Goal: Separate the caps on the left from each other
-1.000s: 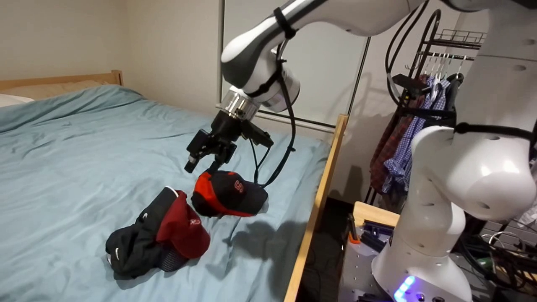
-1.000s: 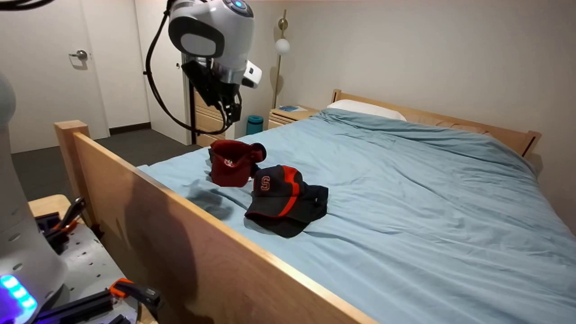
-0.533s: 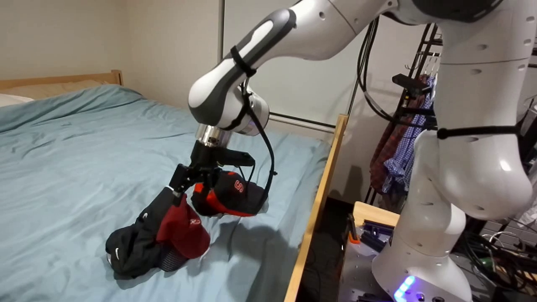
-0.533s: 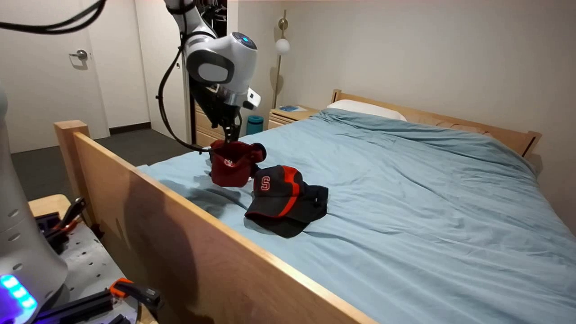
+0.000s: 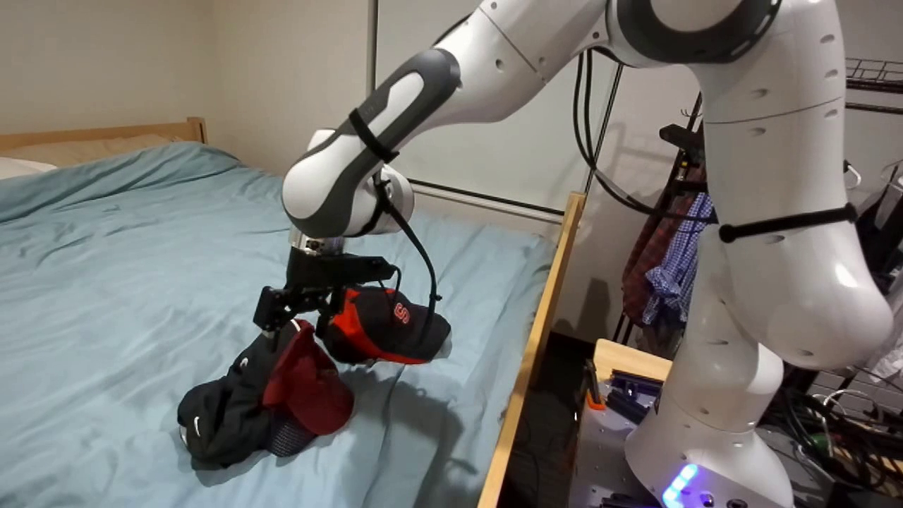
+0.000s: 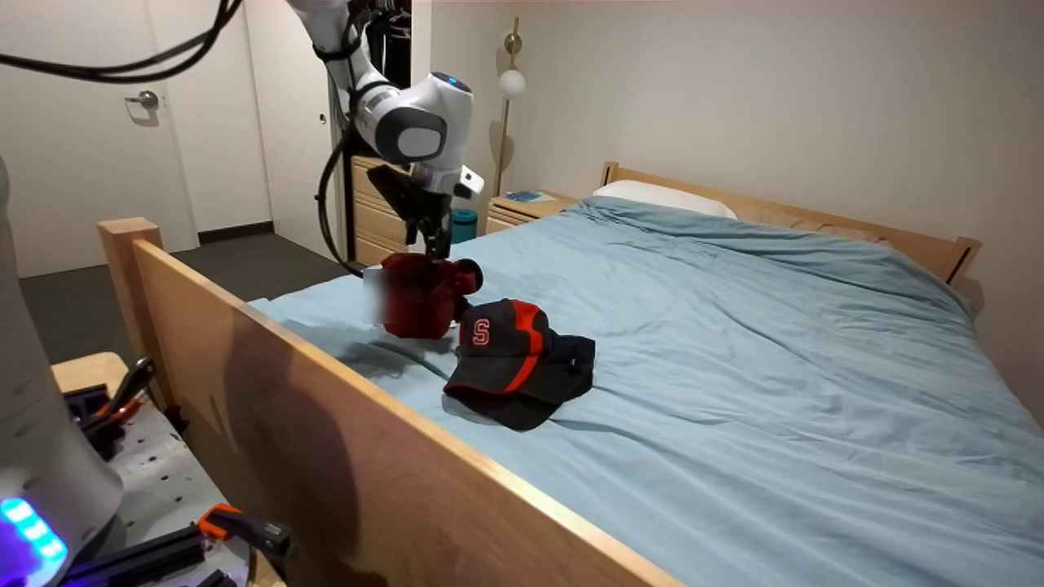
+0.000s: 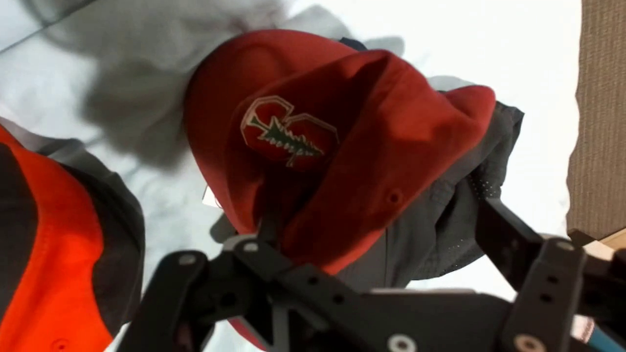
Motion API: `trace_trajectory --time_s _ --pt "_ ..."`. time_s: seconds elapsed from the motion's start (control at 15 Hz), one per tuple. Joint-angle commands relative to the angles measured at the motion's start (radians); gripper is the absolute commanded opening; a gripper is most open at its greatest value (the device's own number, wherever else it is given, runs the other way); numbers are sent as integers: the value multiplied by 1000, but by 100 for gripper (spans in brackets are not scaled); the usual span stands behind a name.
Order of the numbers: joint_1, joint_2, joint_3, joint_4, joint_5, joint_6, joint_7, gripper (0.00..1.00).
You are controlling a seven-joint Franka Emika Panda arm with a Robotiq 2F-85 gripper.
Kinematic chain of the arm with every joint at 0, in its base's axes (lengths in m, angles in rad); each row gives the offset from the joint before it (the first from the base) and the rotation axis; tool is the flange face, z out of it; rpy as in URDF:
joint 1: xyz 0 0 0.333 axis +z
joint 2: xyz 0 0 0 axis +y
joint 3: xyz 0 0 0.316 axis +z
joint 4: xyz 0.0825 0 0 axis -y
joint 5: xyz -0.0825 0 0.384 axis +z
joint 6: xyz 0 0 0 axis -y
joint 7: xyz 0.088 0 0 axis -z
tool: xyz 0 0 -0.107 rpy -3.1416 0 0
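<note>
A red cap (image 5: 307, 395) with a tree logo lies crumpled against a dark cap (image 5: 226, 416) with small white marks; in the wrist view it partly covers the dark cap (image 7: 415, 234). Right above this pair, my gripper (image 5: 295, 331) points down with jaws wide apart. In the wrist view one finger (image 7: 508, 234) stands past the dark cloth while the opposite fingertip reaches a shaded fold of the red cap (image 7: 381, 161); I cannot tell whether it touches. A black-and-orange cap (image 6: 499, 338) with an S sits beside them, a second dark brim (image 6: 522, 412) showing under it.
Blue bedding (image 6: 775, 367) spreads under all the caps. A wooden bed board (image 6: 391, 408) stands between the robot's base and the bed. Beyond the arm hang clothes on a rack (image 5: 677, 212). A blurred patch covers part of an exterior view beside the red cap.
The gripper has come down and over from near the S cap to the red and dark caps, turning more upright. It stayed open; the caps have not visibly moved.
</note>
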Motion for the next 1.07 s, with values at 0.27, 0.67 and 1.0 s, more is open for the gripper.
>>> trace_trajectory --time_s 0.27,0.67,1.0 --pt "-88 52 119 62 15 8 -15 100" --pt "-14 37 41 12 -10 47 340 100" --pt "62 52 -42 21 -72 20 662 74"
